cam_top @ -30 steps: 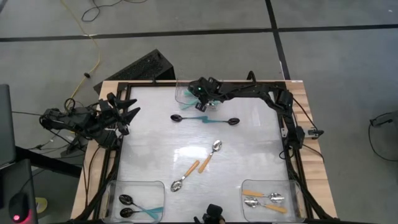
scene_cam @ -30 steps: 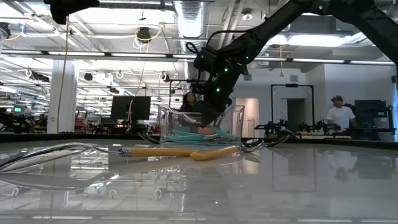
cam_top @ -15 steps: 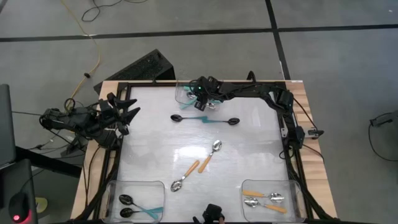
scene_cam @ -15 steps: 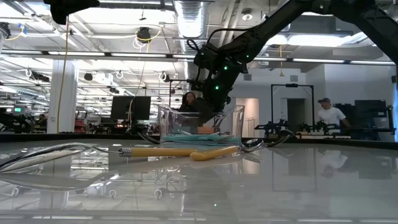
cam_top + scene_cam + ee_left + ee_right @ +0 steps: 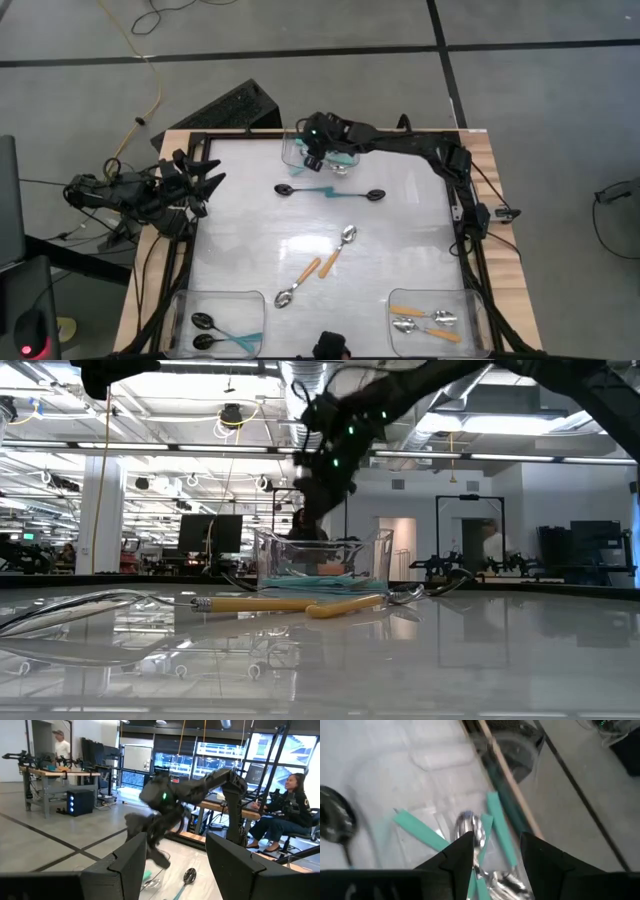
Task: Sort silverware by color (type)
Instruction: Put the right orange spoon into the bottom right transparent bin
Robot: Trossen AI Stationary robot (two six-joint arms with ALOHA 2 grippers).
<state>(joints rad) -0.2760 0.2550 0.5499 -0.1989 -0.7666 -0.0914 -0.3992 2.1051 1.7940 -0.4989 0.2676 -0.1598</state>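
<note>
now our right gripper (image 5: 313, 150) has lifted out of the far bin (image 5: 292, 155), fingers apart and empty; the teal-handled spoon (image 5: 470, 827) lies inside it, so that drop is done; four spoons (image 5: 330, 191) remain on the table (image 5: 400, 250).

A grey concrete floor (image 5: 300, 40) with dark seams surrounds the table, a yellow cable (image 5: 150, 70) trailing across it. Beyond lies an open workshop with ceiling strip lights (image 5: 200, 448), a white pillar (image 5: 100, 515), workbenches (image 5: 47, 772) and what may be large windows (image 5: 280, 750). A person (image 5: 285, 810) sits on a chair.
</note>
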